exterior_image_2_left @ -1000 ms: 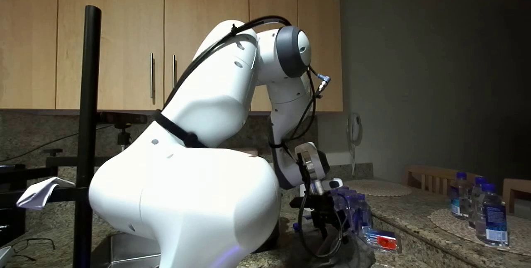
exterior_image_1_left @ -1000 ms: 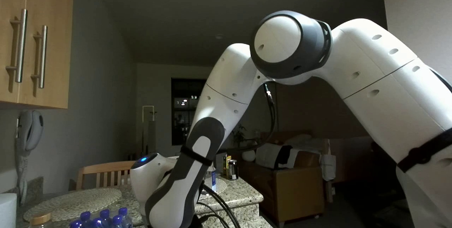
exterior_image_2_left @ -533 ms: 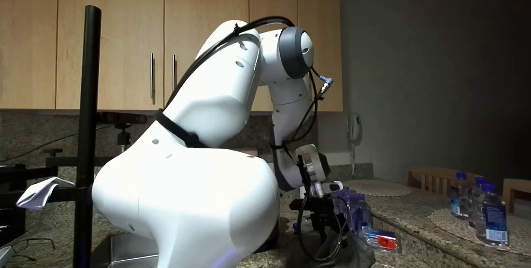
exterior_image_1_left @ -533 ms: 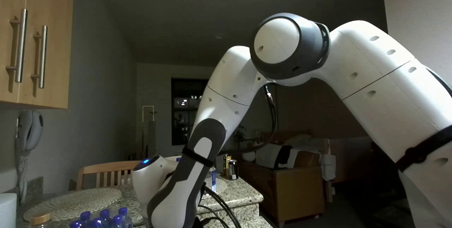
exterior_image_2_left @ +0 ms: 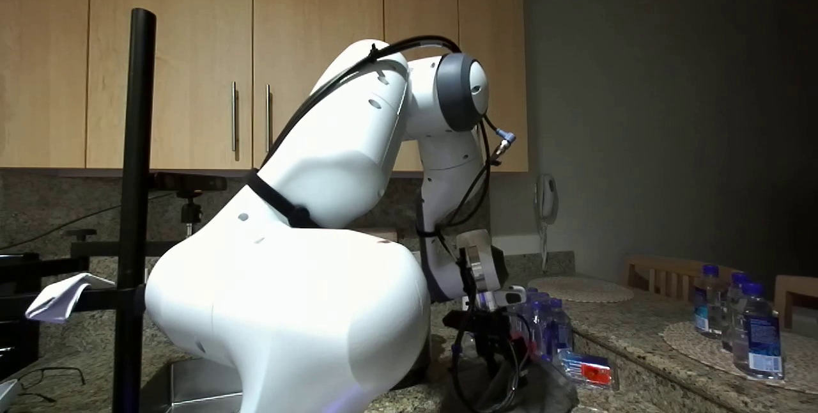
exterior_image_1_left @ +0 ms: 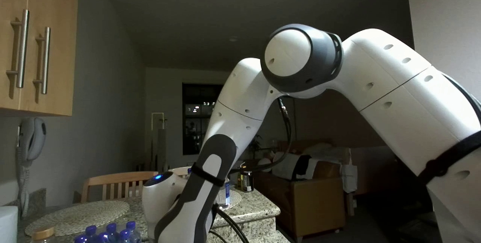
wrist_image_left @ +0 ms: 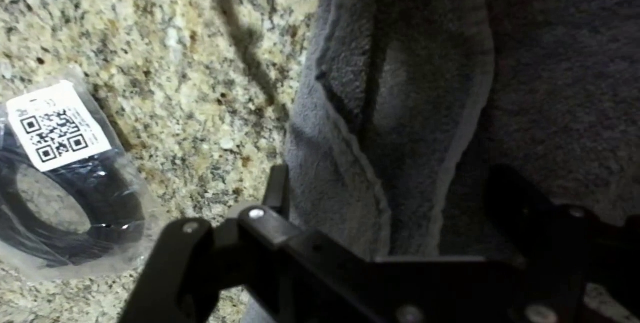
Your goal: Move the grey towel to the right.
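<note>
Two black fingers of the claw stand wide apart in the wrist view, with nothing pinched between them; whether their tips touch cloth, I cannot tell. The grey towel lies rumpled on the speckled table beneath, its hemmed folds running through the gap, one finger at the towel's edge and the other over darker cloth. In an exterior view it sits near a cluster of bottles and a red-and-blue packet. The step in hand looks to be the grasp, with the move to the right not yet done. To do it well, come down straight until both tips flank those folds, stopping short of grinding on the table, then close slowly so the cloth bunches and more than one layer is caught. A single hem could slip out. Lift a little before carrying it right, so the soft body trails rather than snags, and give room to the bagged black ring, which lies on the table near the towel.
</note>
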Controlling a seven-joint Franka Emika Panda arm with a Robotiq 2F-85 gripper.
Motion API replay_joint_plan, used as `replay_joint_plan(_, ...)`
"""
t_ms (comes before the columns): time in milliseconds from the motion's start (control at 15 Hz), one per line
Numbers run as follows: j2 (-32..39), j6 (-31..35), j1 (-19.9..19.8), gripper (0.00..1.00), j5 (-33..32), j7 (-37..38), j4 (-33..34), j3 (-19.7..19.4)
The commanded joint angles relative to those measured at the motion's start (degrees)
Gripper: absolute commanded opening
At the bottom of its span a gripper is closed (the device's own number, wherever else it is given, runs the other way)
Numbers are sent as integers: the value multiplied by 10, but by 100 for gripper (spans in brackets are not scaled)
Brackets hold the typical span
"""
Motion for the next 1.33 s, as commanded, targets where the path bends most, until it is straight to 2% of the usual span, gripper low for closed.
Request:
replay_joint_plan(0, 19, 35, -3, 73, 15, -19, 21, -4)
replay_joint_plan(600, 55, 40, 3, 13, 12, -22, 76, -41)
replay_joint_plan(667, 58, 40, 3, 9, 12, -22, 78, -43)
replay_joint_plan(933, 57, 41, 5, 5, 12, -22, 78, -46)
replay_joint_plan(1267, 19, 38, 5, 11, 17, -17, 61, -48)
